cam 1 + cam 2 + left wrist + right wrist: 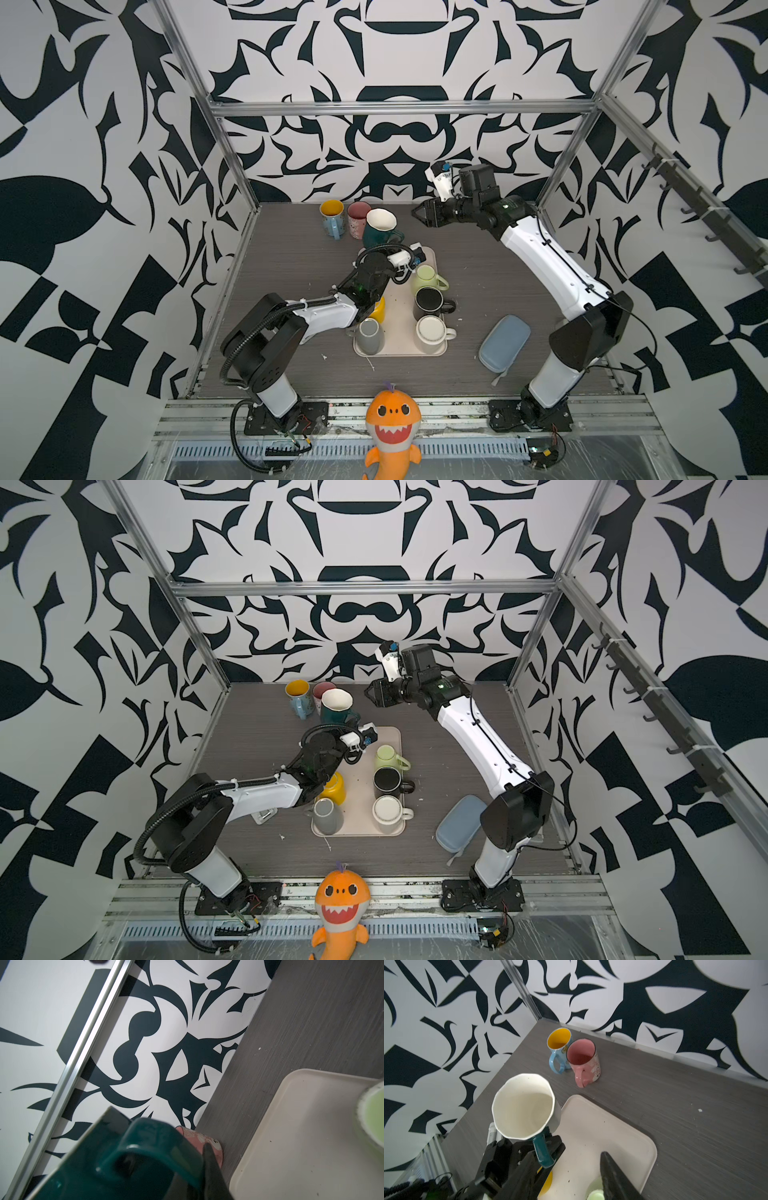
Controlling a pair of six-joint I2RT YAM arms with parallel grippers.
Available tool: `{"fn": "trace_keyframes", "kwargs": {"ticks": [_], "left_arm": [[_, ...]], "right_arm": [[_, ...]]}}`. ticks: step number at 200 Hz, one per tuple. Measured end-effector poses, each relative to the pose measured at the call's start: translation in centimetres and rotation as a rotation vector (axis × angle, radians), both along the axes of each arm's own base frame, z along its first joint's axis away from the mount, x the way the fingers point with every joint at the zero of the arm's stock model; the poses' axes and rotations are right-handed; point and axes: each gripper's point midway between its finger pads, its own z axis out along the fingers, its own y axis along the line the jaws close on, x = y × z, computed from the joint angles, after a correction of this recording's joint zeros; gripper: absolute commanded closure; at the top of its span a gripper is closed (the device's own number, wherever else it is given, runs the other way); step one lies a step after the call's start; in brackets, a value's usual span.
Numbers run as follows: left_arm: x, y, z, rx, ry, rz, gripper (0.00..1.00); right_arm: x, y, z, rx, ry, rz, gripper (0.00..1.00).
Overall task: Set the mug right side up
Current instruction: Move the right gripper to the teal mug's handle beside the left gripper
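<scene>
Five mugs stand on the beige tray (399, 332) in the middle of the counter (291, 257), and I take them from the near end. Nearest are a grey mug (370, 334) and a white mug (432, 332), both with mouths down. Behind them sit a yellow mug (379, 309), half hidden under the left arm, and a black mug (430, 301); farther still is a pale green mug (428, 277). Off to the right of the tray, on the counter, lies a blue-grey case (505, 340). At the front edge, outside the work area, an orange shark toy (392, 424) leans on the rail.

Beyond the tray's far end the teal mug (380, 228) is held above the counter, mouth up and tilted a little, its cream inside showing. The left gripper (548, 1153) has its fingers clamped on the teal handle, seen clearly in the right wrist view.

The right gripper (422, 216) hangs in the air to the right of the teal mug, apart from it, its fingers spread and holding nothing.

Farthest back, near the rear wall, a blue mug (332, 218) with a yellow inside and a pink mug (358, 218) stand upright, touching or nearly so.
</scene>
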Motion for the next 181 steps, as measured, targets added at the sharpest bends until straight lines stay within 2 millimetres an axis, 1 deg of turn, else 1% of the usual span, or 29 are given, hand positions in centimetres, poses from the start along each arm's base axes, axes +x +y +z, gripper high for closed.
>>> {"fn": "trace_keyframes", "kwargs": {"ticks": [32, 59, 90, 125, 142, 161, 181], "left_arm": [[-0.1, -0.6, 0.8, -0.004, -0.040, -0.035, 1.00], [-0.4, -1.0, 0.8, -0.005, -0.039, -0.061, 1.00], [-0.5, -1.3, 0.7, -0.005, -0.038, -0.081, 1.00], [-0.7, -1.6, 0.7, -0.006, -0.037, -0.093, 1.00], [-0.8, -1.7, 0.7, -0.007, -0.037, -0.099, 1.00], [-0.9, -1.9, 0.8, -0.010, -0.036, -0.106, 1.00], [-1.1, -2.0, 1.0, -0.012, -0.038, -0.111, 1.00]], "right_arm": [[-1.1, 1.1, -0.5, -0.055, 0.010, 0.061, 0.45], [-2.2, 2.1, -0.9, -0.105, 0.015, 0.113, 0.45], [-3.0, 2.7, -2.4, -0.171, 0.043, 0.152, 0.45], [-2.7, 2.6, -4.5, -0.240, 0.087, 0.151, 0.45], [-2.6, 2.4, -5.3, -0.263, 0.101, 0.149, 0.45], [-2.5, 2.4, -5.6, -0.274, 0.107, 0.148, 0.46], [-2.3, 2.5, -5.7, -0.278, 0.106, 0.148, 0.50]]}}
